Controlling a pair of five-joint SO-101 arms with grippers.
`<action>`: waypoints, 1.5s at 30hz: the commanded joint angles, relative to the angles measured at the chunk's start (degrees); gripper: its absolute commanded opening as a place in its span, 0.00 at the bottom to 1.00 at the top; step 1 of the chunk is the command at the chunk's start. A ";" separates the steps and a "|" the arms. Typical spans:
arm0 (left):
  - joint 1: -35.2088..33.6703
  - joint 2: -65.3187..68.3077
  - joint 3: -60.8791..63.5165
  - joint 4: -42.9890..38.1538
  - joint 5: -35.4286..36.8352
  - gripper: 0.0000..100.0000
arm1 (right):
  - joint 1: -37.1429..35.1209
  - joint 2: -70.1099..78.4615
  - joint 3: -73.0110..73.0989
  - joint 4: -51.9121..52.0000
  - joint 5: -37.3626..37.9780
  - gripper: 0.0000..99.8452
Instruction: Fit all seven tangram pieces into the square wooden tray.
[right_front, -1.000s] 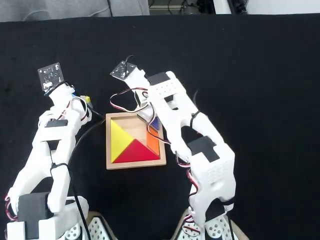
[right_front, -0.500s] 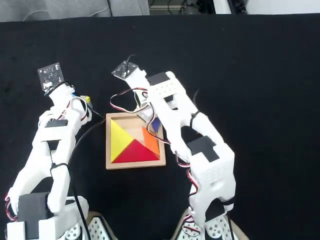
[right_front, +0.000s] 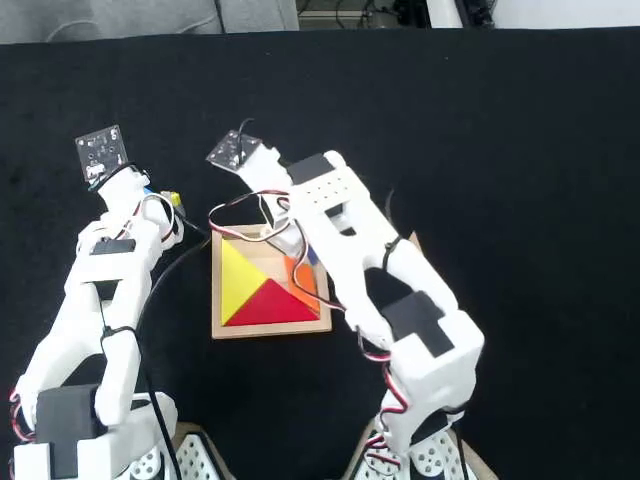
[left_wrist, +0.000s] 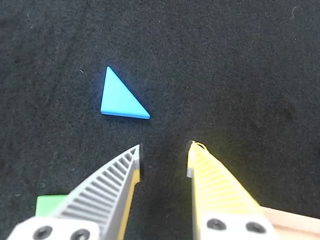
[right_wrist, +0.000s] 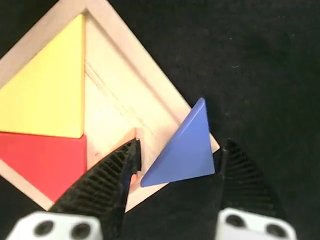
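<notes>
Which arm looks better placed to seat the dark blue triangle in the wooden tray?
Probably the right: the right pincer straddles the dark blue triangle, which overlaps the tray's rim. The left pincer hangs over black cloth near a light blue triangle, outside the tray.

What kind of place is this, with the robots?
Probably a robotics lab bench: white left arm and right arm at a black-covered table, a wooden puzzle tray, cables behind.
</notes>
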 joint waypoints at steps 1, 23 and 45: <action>0.48 -2.02 -2.51 -0.88 0.35 0.16 | -1.76 -4.62 1.27 -1.23 1.05 0.13; 0.48 -2.02 -2.51 -0.88 0.35 0.16 | -3.34 1.27 0.57 -4.48 2.55 0.03; 0.48 -2.02 -2.42 -0.88 0.35 0.16 | -3.52 5.76 -1.10 -4.66 2.64 0.02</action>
